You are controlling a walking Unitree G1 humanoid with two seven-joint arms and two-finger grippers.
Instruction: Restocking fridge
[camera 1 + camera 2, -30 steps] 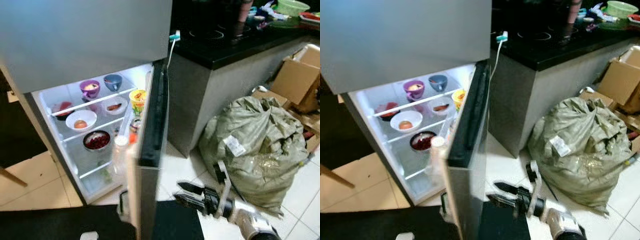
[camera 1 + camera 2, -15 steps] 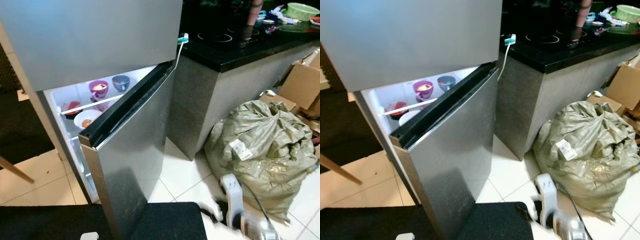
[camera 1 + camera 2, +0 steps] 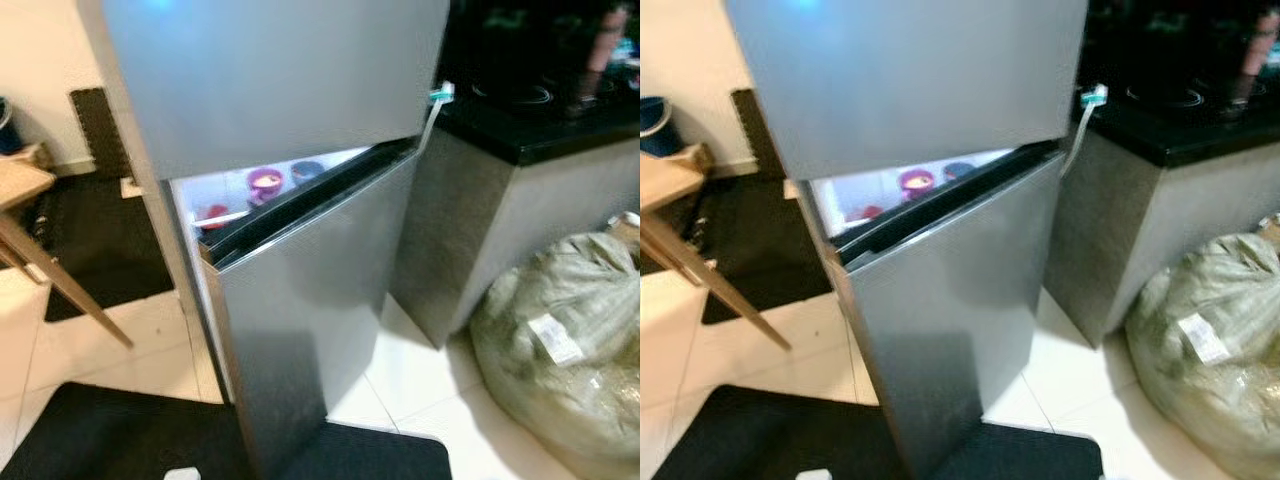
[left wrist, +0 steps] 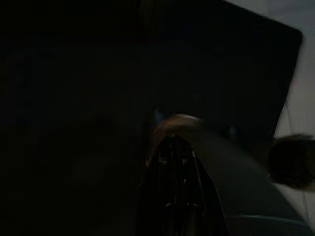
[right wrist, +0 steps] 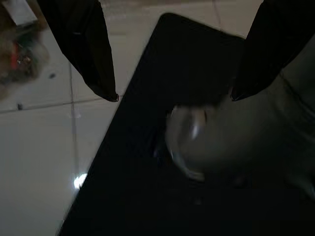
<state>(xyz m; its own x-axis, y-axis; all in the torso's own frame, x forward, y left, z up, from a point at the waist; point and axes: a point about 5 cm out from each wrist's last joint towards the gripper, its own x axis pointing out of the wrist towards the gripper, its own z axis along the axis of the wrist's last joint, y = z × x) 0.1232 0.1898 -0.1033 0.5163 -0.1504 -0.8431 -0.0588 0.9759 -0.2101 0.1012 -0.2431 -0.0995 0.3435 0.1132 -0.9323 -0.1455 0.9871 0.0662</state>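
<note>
The fridge stands in the middle of the frame, grey and tall. Its lower door is almost shut, with only a narrow gap open at the top left side. Through this gap the lit inside shows a purple bowl with something pale in it, a blue bowl just beside it to the right, and something red lower at the left; what the red thing lies in I cannot tell. A white shelf edge passes in front of them.

To the right of the fridge stands a grey kitchen counter with a black top, and a white cable with a green plug hangs at its corner. In the lower right of the frame a big grey-green sack lies on the white tiled floor, full and tied, with a white label on it. A black mat lies at the bottom of the frame. At the left edge a wooden leg slants down.

In the right wrist view the right hand is spread wide, its two black fingers well apart above the mat and the tiles. The left wrist view is very dark; of the left hand I cannot tell the state.
</note>
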